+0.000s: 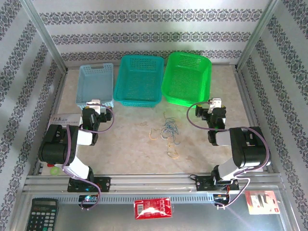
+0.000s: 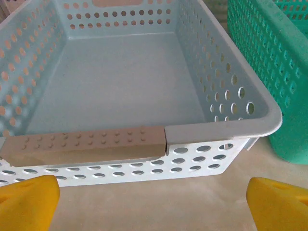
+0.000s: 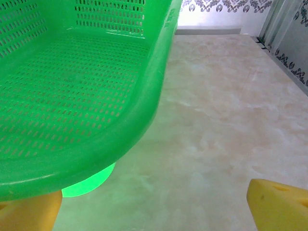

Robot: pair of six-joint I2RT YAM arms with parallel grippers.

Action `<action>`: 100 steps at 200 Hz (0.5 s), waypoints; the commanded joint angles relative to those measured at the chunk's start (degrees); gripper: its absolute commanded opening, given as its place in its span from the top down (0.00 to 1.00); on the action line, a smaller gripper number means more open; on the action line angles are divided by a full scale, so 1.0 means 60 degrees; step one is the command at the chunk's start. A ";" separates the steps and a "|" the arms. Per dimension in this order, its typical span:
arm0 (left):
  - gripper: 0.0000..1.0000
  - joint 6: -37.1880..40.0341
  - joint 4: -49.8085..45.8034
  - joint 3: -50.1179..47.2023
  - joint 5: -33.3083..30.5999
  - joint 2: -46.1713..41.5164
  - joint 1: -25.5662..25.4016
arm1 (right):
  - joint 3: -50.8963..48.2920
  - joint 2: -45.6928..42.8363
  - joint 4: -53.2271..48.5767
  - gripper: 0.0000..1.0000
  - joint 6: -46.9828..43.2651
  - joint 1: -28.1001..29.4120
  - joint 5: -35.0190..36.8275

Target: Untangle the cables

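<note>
The cables point(image 1: 168, 130) lie in a loose tangle of thin blue, orange and yellow strands on the beige table, between the two arms. One orange strand point(image 1: 153, 134) curls to the left of the tangle and a yellow one point(image 1: 173, 154) lies nearer to me. My left gripper point(image 1: 95, 103) is open at the near rim of the light blue basket point(image 1: 95, 84), well left of the cables. In the left wrist view its yellow fingertips point(image 2: 30, 202) stand wide apart with bare table between them. My right gripper point(image 1: 216, 102) is open beside the green basket point(image 1: 186, 77), its fingertips point(image 3: 281, 204) holding nothing.
A teal basket point(image 1: 139, 79) stands between the blue and green ones along the back. Patterned walls and metal posts enclose the table. A calculator point(image 1: 44, 214), a red packet point(image 1: 152, 208) and another packet point(image 1: 260, 202) lie on the near ledge behind the arm bases.
</note>
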 commanded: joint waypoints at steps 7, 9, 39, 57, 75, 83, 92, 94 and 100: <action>0.00 0.0111 0.0090 0.0060 0.0156 -0.0038 0.0077 | 0.0160 -0.0085 0.0294 0.02 0.0064 0.0025 -0.0171; 0.00 0.0111 0.0087 0.0059 0.0159 -0.0035 0.0076 | 0.0166 -0.0088 0.0283 0.02 0.0058 0.0018 -0.0164; 0.00 0.0111 0.0070 0.0083 0.0169 -0.0027 0.0076 | 0.0173 -0.0087 0.0280 0.02 0.0072 0.0010 -0.0184; 0.00 0.0119 0.0085 0.0070 0.0161 -0.0035 0.0072 | 0.0173 -0.0082 0.0280 0.02 0.0078 0.0010 -0.0187; 0.00 0.0112 0.0079 0.0081 0.0159 -0.0038 0.0084 | 0.0173 -0.0069 0.0267 0.02 0.0073 0.0010 -0.0197; 0.00 0.0115 0.0074 0.0072 0.0159 -0.0038 0.0082 | 0.0181 -0.0074 0.0265 0.02 0.0096 -0.0011 -0.0220; 0.00 0.0112 0.0077 0.0078 0.0162 -0.0035 0.0088 | 0.0177 -0.0074 0.0265 0.02 0.0095 -0.0030 -0.0231; 0.00 0.0122 0.0084 0.0078 0.0168 -0.0030 0.0086 | 0.0174 -0.0074 0.0258 0.02 0.0099 -0.0022 -0.0234; 0.00 0.0114 0.0081 0.0082 0.0162 -0.0037 0.0079 | 0.0177 -0.0073 0.0265 0.02 0.0102 -0.0019 -0.0224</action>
